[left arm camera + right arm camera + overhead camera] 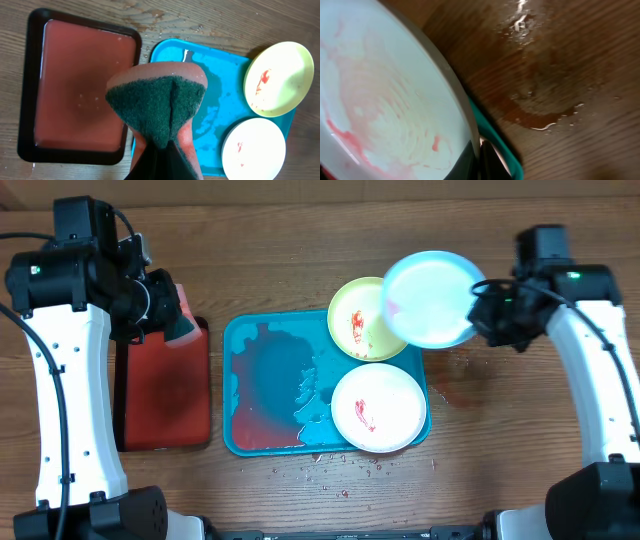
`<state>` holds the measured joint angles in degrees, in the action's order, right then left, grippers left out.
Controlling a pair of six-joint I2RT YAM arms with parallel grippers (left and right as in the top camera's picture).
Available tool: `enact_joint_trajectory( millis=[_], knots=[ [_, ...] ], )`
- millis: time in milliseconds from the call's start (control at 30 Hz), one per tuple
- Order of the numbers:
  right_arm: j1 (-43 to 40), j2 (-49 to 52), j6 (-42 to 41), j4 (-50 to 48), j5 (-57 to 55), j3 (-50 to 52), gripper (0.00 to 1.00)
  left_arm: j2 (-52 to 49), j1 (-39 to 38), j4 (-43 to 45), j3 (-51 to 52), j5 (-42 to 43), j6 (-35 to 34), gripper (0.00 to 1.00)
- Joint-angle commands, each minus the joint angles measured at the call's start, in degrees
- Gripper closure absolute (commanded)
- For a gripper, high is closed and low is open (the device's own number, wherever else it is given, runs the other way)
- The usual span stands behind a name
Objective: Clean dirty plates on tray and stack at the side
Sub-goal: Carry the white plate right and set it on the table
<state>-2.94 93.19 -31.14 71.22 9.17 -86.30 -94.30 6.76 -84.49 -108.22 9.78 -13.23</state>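
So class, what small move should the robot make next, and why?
Probably set the light blue plate in the right claw down on the table, right of the blue tray: the plates are to be stacked at the side.

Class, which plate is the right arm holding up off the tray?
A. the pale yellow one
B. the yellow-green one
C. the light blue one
C: the right pincer grips the light blue plate at its rim, holding it raised over a corner of the tray.
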Motion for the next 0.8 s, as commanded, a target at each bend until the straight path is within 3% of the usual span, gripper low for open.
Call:
enact_joint_trajectory(
  millis=[0, 233, 500, 633, 767],
  knots=[
    [-8.1, -0.6, 3.2, -0.7, -1.0, 6.6, 0.96, 0.2, -2.0, 0.1, 0.2, -1.0, 1.2, 0.96],
    [-15.4, -0.6, 3.3, -11.0, -1.4, 22.3, 0.96, 0.2, -5.0, 1.0, 0.2, -1.4, 1.2, 0.96],
    [-15.5, -0.6, 3.2, -23.8, -1.4, 33.1, 0.96, 0.2, -6.8, 2.5, 0.2, -1.4, 1.2, 0.96],
    [-15.5, -0.6, 3.1, -23.7, -0.6, 33.0, 0.73, 0.2, -6.8, 2.3, 0.2, -1.4, 1.2, 0.96],
    [-15.4, -0.7, 7.8, -17.4, 6.3, 28.9, 0.71, 0.2, -6.8, 2.3, 0.2, -1.4, 1.2, 0.96]
  ],
)
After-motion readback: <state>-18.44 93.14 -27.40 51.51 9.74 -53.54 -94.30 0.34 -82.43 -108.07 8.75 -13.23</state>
